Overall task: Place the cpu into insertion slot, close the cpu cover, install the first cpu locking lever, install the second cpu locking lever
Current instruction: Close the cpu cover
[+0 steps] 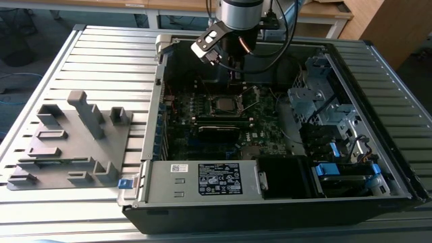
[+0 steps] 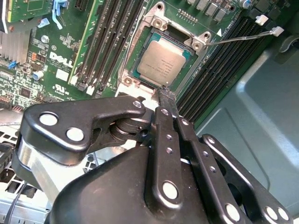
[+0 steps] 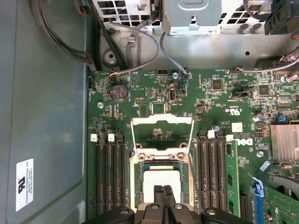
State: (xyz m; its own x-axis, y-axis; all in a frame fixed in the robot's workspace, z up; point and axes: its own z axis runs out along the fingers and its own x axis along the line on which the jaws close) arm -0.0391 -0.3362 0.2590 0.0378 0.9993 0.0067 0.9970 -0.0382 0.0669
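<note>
The cpu (image 2: 161,63) lies flat in the insertion slot (image 2: 127,80) on the green board, silver top up; it also shows in the first wrist view as the cpu (image 3: 161,179) inside the insertion slot (image 3: 138,175). The cpu cover (image 3: 162,121) is swung open, and board shows through its cut-out. A thin locking lever (image 2: 243,37) sticks out sideways, unlatched. My gripper (image 2: 164,91) is shut with nothing between its fingers, tips hovering over the cpu's edge. In the exterior view the gripper (image 1: 237,80) hangs above the socket (image 1: 225,104).
The open computer case (image 1: 152,126) lies on a slatted table. A grey fixture block (image 1: 71,147) sits on the exterior view's left. Black memory slots (image 3: 106,179) flank the socket. Case walls, drive cage (image 1: 317,96), power supply (image 1: 209,179) and cables (image 3: 135,56) surround the board.
</note>
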